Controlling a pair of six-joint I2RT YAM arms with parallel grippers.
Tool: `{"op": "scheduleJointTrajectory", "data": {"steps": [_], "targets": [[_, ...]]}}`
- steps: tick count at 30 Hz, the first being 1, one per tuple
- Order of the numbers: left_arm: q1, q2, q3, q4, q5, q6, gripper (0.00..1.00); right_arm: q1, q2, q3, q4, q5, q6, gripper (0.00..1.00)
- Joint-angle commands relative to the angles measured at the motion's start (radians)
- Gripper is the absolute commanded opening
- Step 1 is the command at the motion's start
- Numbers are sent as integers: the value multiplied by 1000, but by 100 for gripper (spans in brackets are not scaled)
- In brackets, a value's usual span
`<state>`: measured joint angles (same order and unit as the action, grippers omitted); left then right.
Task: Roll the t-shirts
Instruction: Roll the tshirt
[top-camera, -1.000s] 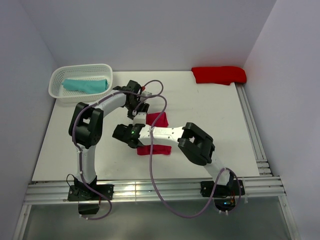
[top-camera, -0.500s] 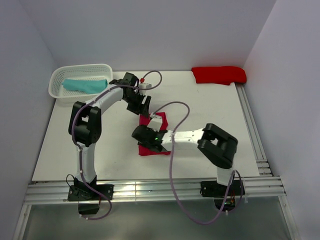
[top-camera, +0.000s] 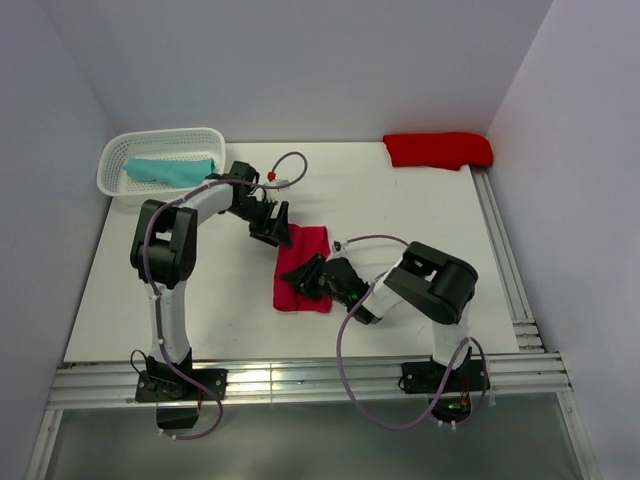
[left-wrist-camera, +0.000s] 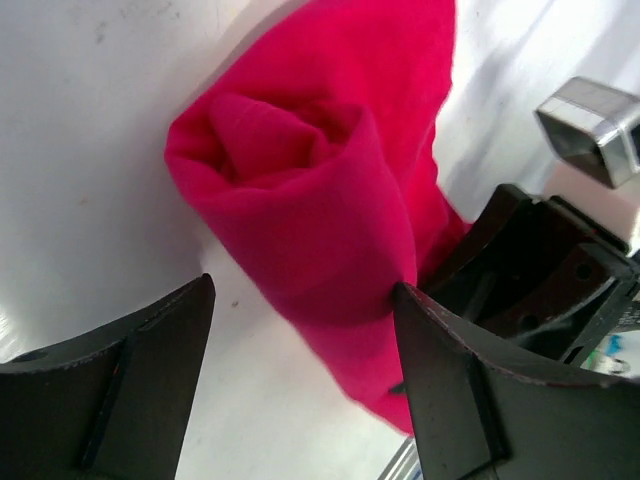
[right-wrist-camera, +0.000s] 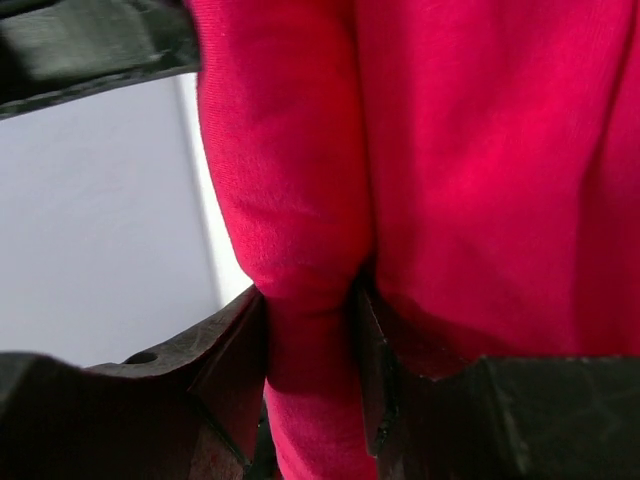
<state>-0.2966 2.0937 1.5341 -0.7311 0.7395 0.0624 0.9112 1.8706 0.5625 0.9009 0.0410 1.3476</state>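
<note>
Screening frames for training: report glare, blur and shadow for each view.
Top external: even light, sharp, glare on the near rail. Left wrist: crimson t-shirt soft with motion blur, left fingers dark. Right wrist: shirt fills the middle and right, slightly soft, shadowed between right fingers.

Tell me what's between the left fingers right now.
The rolled end of the crimson t-shirt lies between the open left fingers in the left wrist view; one touches the cloth, a strip of table shows beside the other.
</note>
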Motion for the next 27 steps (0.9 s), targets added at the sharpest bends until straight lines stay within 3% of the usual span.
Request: {"op": "scheduleJointTrajectory", "data": {"steps": [1,5,6,8,9,12,15,21,27], "targets": [[4,25,-37,108,97,-45,76,2,84,-39,128,-119,59,43],[2,37,-55,160,43,-119,68,3,108,-52,153,-124,81,44],[2,37,-57,159,-4,-124,60,0,102,-53,141,-116,78,44],[2,22,-58,156,-47,-133,49,2,63,-46,32,-98,61,46],[2,16,-64,151,-92,-136,36,3,44,-23,-29,-86,32,47],[-1,-15,-75,142,-120,-136,22,14,-36,64,-326,-2,-40,55],[-15,-47,-80,122,-195,-125,19,57,-88,201,-738,124,-108,64],[-58,-86,-88,107,-342,-119,15,118,-113,439,-1193,315,-134,69],[-91,-93,-77,85,-410,-118,16,202,-65,724,-1540,497,-131,71]]}}
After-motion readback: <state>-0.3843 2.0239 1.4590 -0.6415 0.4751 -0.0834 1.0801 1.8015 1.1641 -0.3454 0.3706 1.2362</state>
